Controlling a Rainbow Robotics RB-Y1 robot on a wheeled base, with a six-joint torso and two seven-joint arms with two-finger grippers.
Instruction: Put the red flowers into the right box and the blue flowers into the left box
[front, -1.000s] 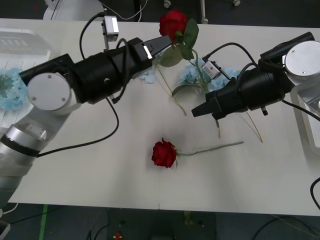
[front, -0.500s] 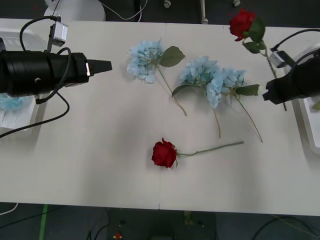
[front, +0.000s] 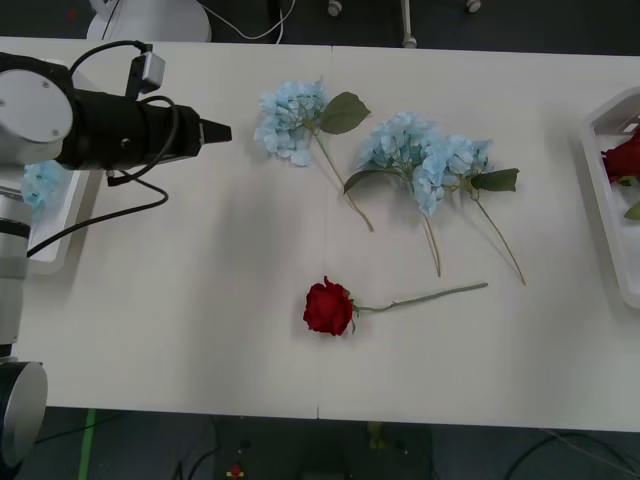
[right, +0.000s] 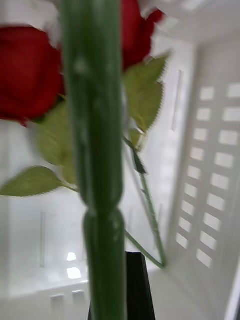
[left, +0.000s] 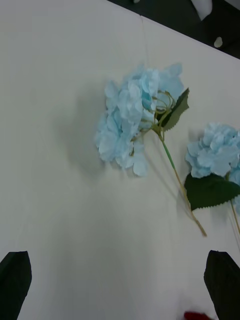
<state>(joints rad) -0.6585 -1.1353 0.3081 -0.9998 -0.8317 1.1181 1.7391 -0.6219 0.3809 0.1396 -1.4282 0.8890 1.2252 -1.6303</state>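
One red flower (front: 329, 306) lies on the table at front centre, stem pointing right. Another red flower (front: 625, 158) rests in the right box (front: 603, 200) at the table's right edge. My right gripper (right: 122, 265) is above that box, shut on another rose's green stem (right: 95, 150), with one black finger (right: 139, 287) showing behind it. Three blue flowers (front: 292, 120) (front: 400, 142) (front: 455, 160) lie across the far middle of the table. My left gripper (front: 213, 131) hovers open, left of the nearest blue flower (left: 127, 125). The left box (front: 62, 235) holds a blue flower (front: 40, 182).
The left arm's black body and cables (front: 120, 130) stretch over the table's left side. Bare white tabletop (front: 200, 330) spreads across the front left and front right. The right box has slotted walls (right: 210, 175).
The right arm has carried a red rose off to the right, out of the front view and over the right box. The left arm pulled back left, then edged toward the blue flowers.
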